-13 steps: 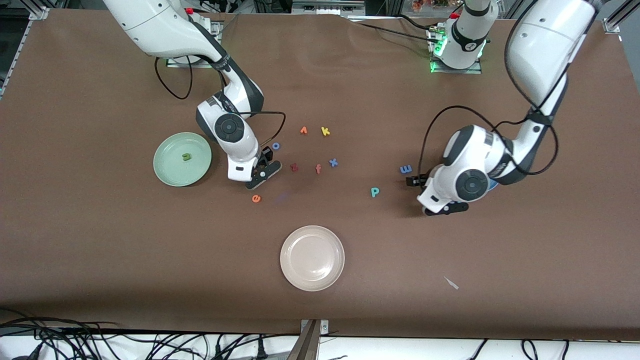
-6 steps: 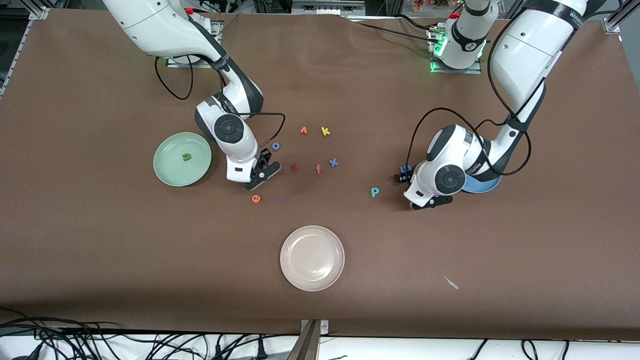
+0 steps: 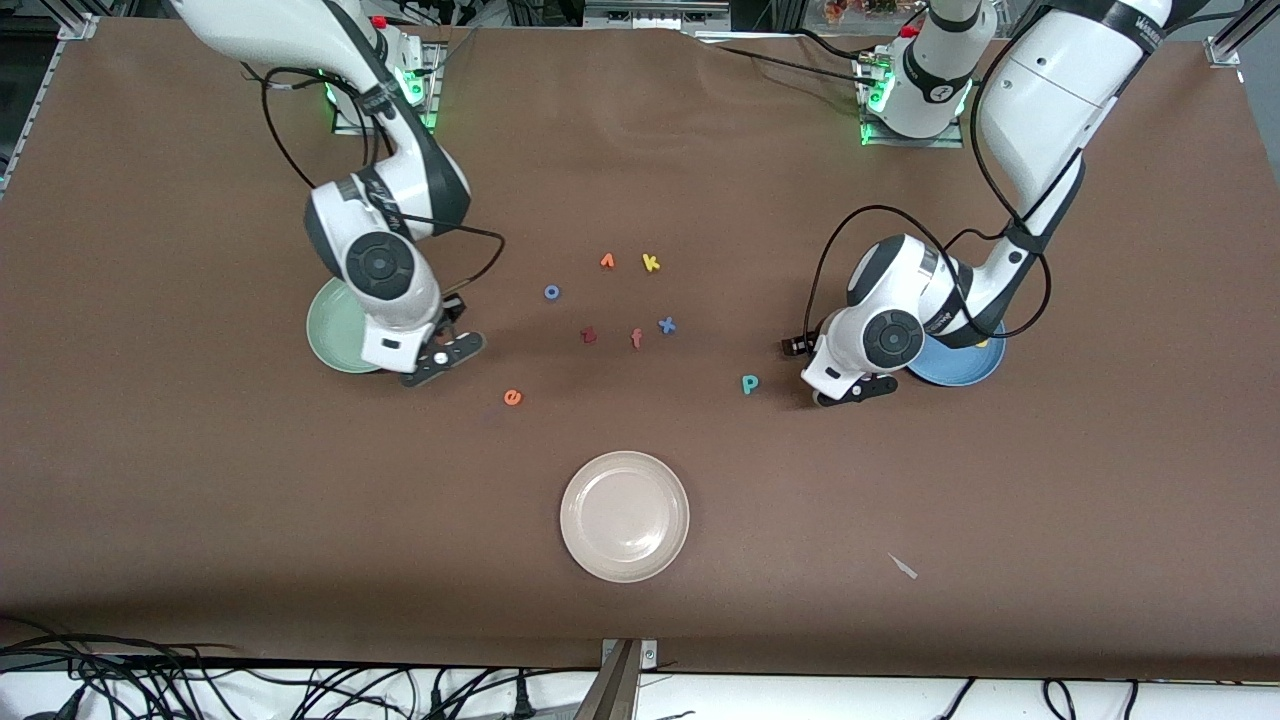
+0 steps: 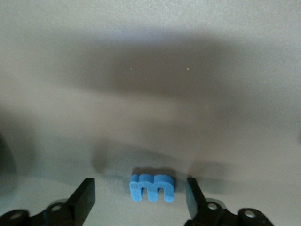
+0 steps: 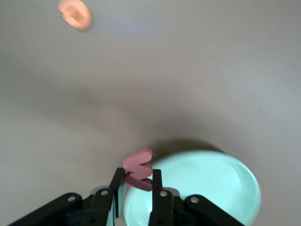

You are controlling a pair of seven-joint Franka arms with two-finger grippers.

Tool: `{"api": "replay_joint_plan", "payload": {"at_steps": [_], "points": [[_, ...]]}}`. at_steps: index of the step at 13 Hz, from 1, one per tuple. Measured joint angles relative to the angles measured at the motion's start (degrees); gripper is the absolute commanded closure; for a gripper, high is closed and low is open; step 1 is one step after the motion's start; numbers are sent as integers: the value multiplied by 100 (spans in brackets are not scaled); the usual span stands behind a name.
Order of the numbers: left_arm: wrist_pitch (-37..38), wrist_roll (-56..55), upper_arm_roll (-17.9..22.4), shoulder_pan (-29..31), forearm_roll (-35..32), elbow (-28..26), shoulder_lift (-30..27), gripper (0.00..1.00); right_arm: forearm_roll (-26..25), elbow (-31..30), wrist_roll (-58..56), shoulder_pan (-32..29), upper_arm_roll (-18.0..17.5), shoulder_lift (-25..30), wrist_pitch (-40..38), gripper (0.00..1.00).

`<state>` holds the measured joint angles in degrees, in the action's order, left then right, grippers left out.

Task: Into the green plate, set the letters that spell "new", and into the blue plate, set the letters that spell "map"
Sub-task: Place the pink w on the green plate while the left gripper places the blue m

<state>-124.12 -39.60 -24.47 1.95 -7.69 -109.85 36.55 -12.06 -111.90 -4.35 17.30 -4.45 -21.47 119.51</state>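
Brown table (image 3: 200, 480), right claw (image 5: 137, 186) pinching salmon-pink w (image 5: 138, 169) (over green plate (image 5: 207, 188) rim), left claw (image 4: 140, 197) wide around blue m (image 4: 151, 187).

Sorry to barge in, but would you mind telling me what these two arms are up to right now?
They are sorting foam letters into plates. The right gripper is shut on the salmon-pink w, carrying it over the rim of the green plate. The left gripper is open around the blue m on the table beside the blue plate. The orange e and teal p wait on the table.
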Motion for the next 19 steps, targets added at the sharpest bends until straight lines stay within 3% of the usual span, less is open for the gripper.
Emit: {"api": "replay_joint_plan", "payload": {"at_steps": [4,6,10,12,13,14,15,19], "points": [[-48,-25,-59,80,0,-77,-25,29,89,-655,-322,-6,516,387,-116,90],[-71,-26,-64,82,0,-88,-29,34,524,-1074,-333,-5,656,506,46,90],[-89,-30,-85,85,2,-93,-38,47,718,-1811,-334,-3,719,532,1015,88],[-95,-33,-98,87,4,-98,-44,48,740,-2027,-324,-3,740,532,1292,83],[-97,-34,-104,87,4,-98,-46,48,744,-2070,-320,-3,748,533,1367,67],[-98,-35,-104,87,5,-99,-46,49,748,-2109,-317,-3,752,533,1430,38],[-100,-36,-105,87,5,-100,-46,50,749,-2139,-314,-3,753,533,1467,26],[-133,-37,-108,88,9,-109,-47,55,771,-2149,-94,-2,756,542,1493,27]]}}
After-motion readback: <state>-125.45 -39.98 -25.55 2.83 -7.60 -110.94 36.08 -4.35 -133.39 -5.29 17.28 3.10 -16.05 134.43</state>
